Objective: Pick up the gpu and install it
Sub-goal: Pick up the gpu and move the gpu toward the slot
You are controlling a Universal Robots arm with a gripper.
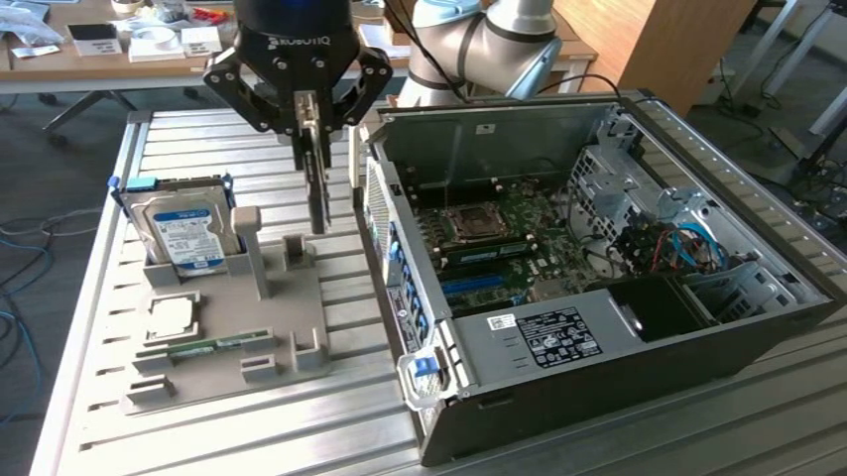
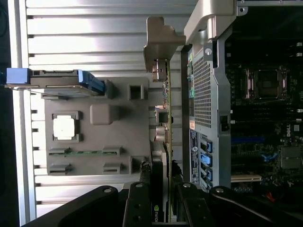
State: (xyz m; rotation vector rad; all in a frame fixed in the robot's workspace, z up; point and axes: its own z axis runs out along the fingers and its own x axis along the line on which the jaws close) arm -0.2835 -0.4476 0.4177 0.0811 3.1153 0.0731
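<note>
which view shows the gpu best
The wrist view: the gpu runs edge-on from its silver bracket to the gripper shut on it. The exterior view shows it as a thin dark strip.

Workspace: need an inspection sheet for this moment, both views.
Surface: slatted metal table carrying a grey parts tray and an open computer case.
Job's things: graphics card upright and edge-on, over the tray's edge next to the case; not yet in the case.
Clutter: hard drive, processor chip and memory stick in the tray.
Claw: claw shut on the graphics card's upper end.
Cables: blue wires inside the case; loose cables on the floor.
Surroundings: cluttered desk, wooden cabinet.
</note>
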